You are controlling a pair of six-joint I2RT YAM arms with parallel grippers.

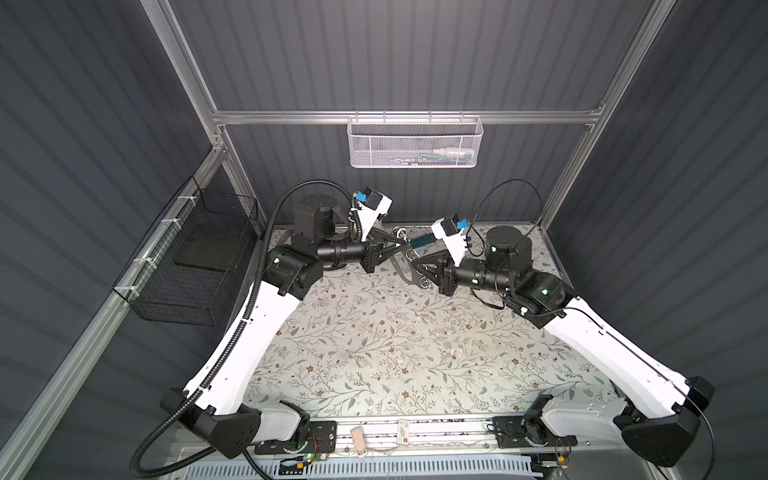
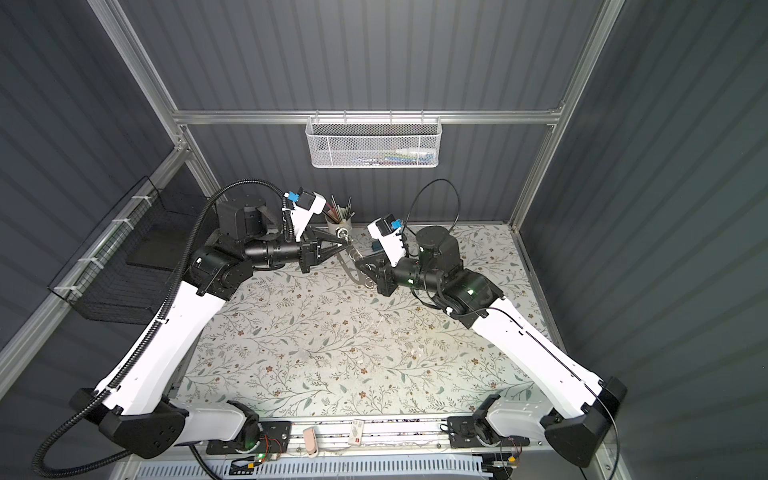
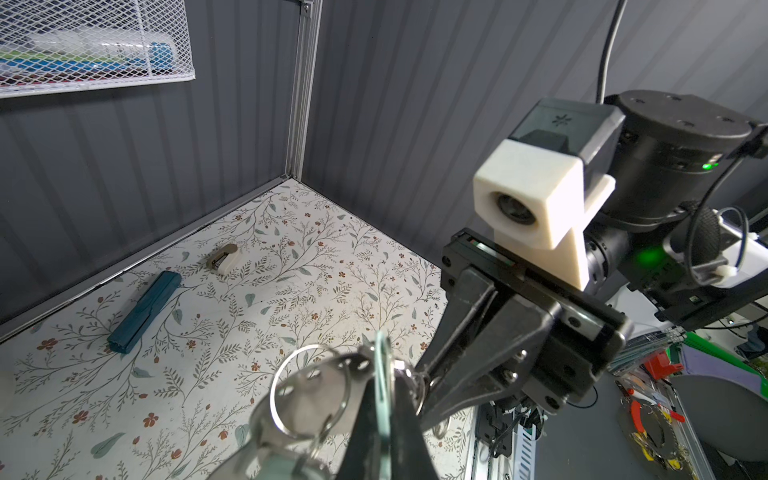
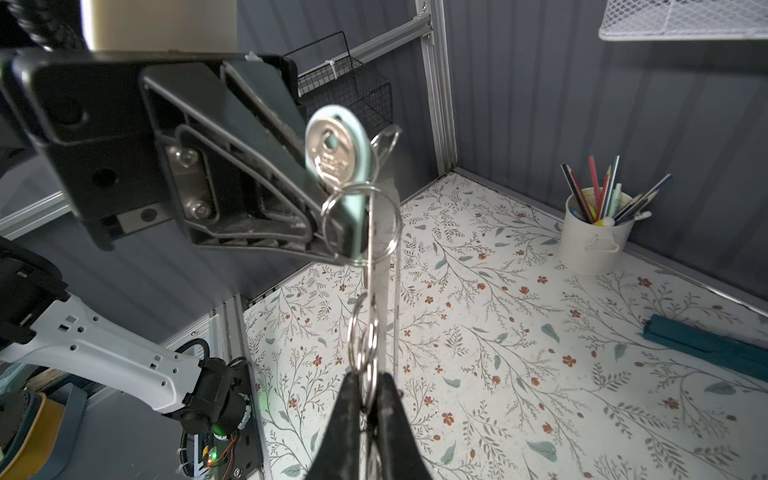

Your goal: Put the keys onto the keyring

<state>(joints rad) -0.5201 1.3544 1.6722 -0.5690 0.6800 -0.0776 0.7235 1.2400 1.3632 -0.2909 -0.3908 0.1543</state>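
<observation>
Key [image 4: 332, 156] up in air over counter [image 1: 374, 353], pinched by green tag [image 4: 352, 212] in closed left tool [image 1: 399, 242]; closed right tool [image 4: 366, 388] grips keyring [image 3: 309, 384] ring beside it; key light, hard, slippery; tag looks best to hold; ring likely stiff to open.

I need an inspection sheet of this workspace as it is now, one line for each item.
Surface: floral-patterned table.
Job's things: key in left gripper and keyring in right gripper, raised, meeting.
Clutter: teal case, pencil cup, small brown-and-white object, all near back wall.
Grippers: jaws shut on both.
Cables: black conduit along left arm; thin cable looping above right arm.
Surroundings: white mesh basket on back rail; black wire basket at left wall.
</observation>
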